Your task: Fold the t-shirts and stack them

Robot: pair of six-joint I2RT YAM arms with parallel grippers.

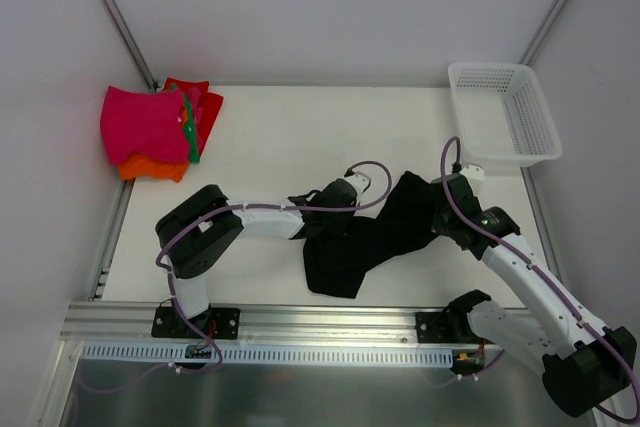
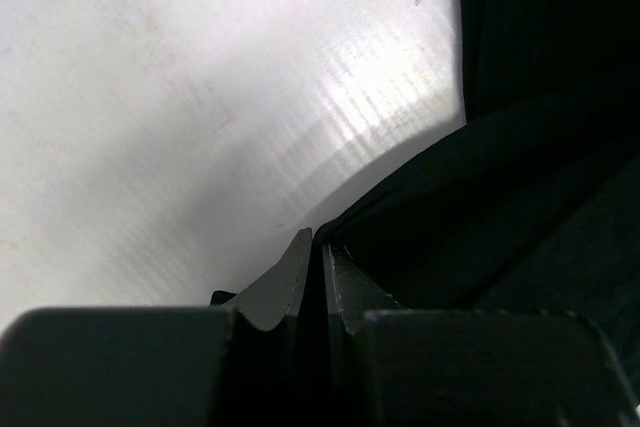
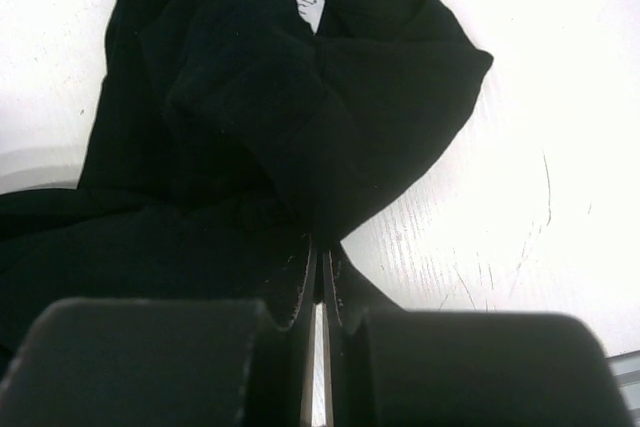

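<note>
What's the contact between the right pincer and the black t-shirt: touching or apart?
Touching. The right wrist view shows the right pincer shut on a fold of the black t-shirt, with cloth pinched between its fingertips.

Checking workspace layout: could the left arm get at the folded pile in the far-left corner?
Probably, though not freely. Only bare table lies between the left gripper and the folded pile, but its jaws look shut on the black t-shirt, which it would have to drop or drag along.
</note>
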